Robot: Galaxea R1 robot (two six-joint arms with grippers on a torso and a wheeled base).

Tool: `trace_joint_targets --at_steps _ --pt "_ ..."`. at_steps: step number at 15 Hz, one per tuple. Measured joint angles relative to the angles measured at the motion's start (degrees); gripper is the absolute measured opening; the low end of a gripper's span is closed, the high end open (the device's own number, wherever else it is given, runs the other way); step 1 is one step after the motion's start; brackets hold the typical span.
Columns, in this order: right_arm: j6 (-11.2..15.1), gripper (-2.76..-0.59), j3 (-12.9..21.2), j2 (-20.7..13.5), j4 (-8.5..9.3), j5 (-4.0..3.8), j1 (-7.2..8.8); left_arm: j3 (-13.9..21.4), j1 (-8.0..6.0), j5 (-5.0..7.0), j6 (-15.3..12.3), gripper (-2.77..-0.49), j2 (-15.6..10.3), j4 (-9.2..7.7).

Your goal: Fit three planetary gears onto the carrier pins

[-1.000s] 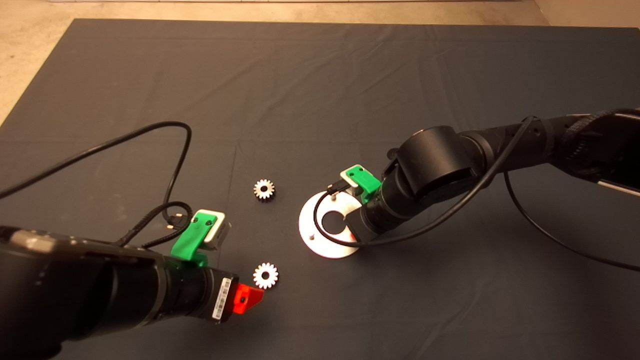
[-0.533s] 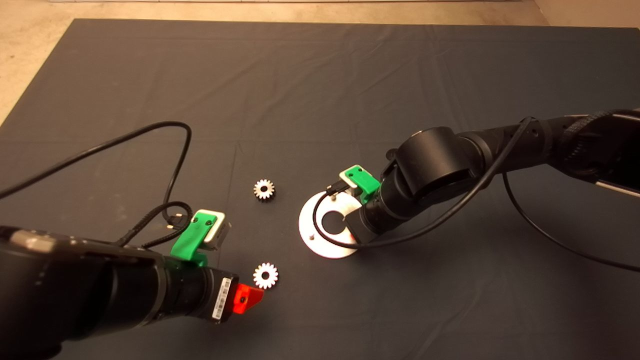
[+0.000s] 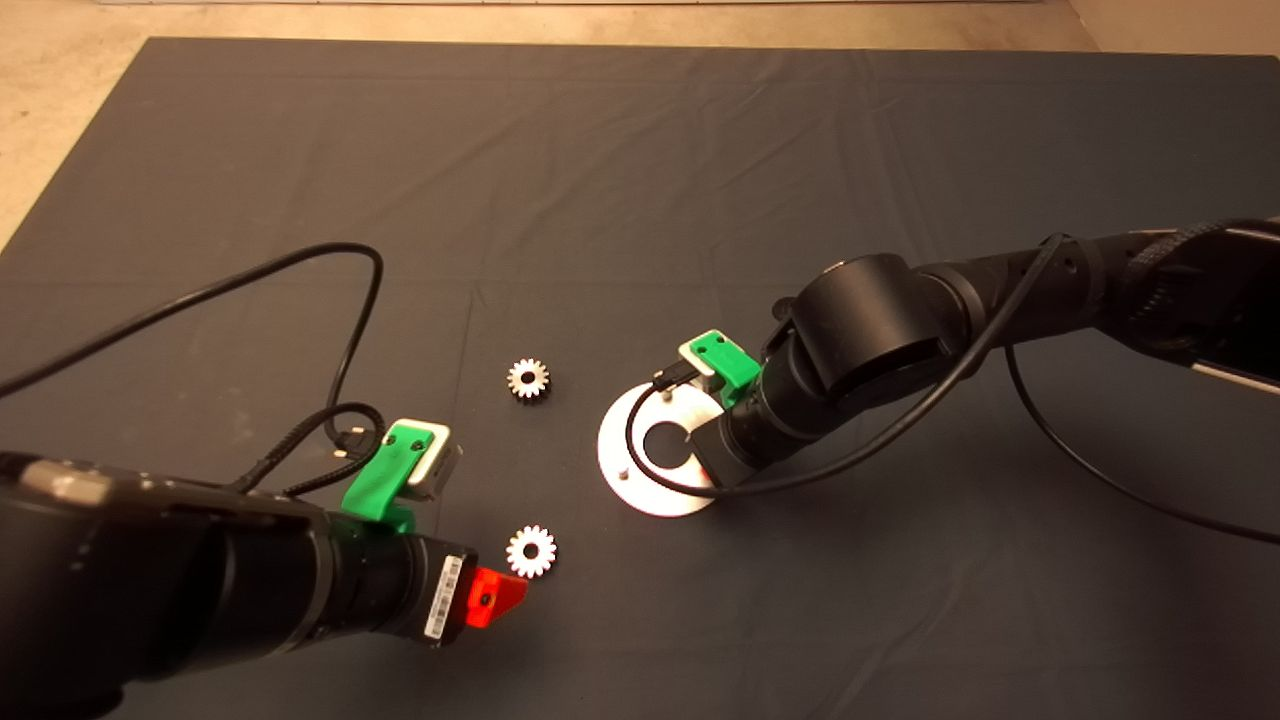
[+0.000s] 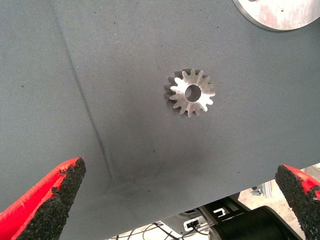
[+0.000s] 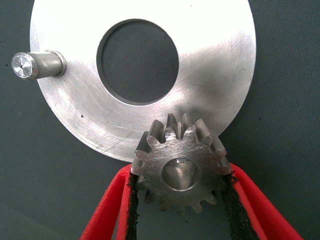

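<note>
My right gripper (image 5: pixel 181 175) is shut on one planetary gear (image 5: pixel 179 167), a small silver toothed wheel held flat over the rim of the round silver disc (image 5: pixel 210 85). Metal shows through its bore. One carrier pin (image 5: pixel 36 65) stands bare on the disc's far side. In the head view the right wrist covers the disc's (image 3: pixel 640 490) right edge, and two pins (image 3: pixel 666 392) (image 3: pixel 624 474) show. A second gear (image 4: pixel 190 92) lies flat on the mat just ahead of my open left gripper (image 4: pixel 180 170), near the mat's front (image 3: pixel 531 551). A third gear (image 3: pixel 527 379) lies left of the disc.
A black cable (image 3: pixel 350 300) loops over the mat from the left arm, and another cable (image 3: pixel 900 430) hangs from the right arm beside the disc. Bare floor (image 3: pixel 60 120) borders the dark mat (image 3: pixel 640 180) at the back and left.
The right wrist has stayed still over the disc. The left arm and both loose gears have not moved.
</note>
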Motion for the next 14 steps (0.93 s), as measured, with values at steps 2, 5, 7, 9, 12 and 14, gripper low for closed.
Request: trace_joint_targets --at_steps 2,5,7,9,12,14 --pt "-0.02 -2.36 0.10 -0.02 0.02 -0.04 0.00 0.00 0.00 0.00 0.00 -0.50 -0.02 0.00" --pt "-0.02 -2.37 0.28 -0.13 0.13 0.02 -0.02 0.00 0.00 0.00 0.00 -0.50 -0.02 0.00" --pt "-0.02 -2.36 0.32 -0.16 0.17 0.02 -0.02 0.00 0.00 0.00 0.00 -0.50 -0.13 0.00" --pt "-0.02 -2.36 0.32 -0.16 0.20 0.02 -0.02 0.00 0.00 0.00 0.00 -0.50 -0.16 0.00" --pt "-0.30 -2.36 0.32 -0.17 0.22 0.04 -0.02 0.00 0.00 0.00 0.00 -0.50 -0.16 0.00" --pt "-0.69 -2.36 0.32 -0.41 0.23 0.24 0.00 0.00 0.00 0.00 0.00 -0.50 -0.16 0.00"
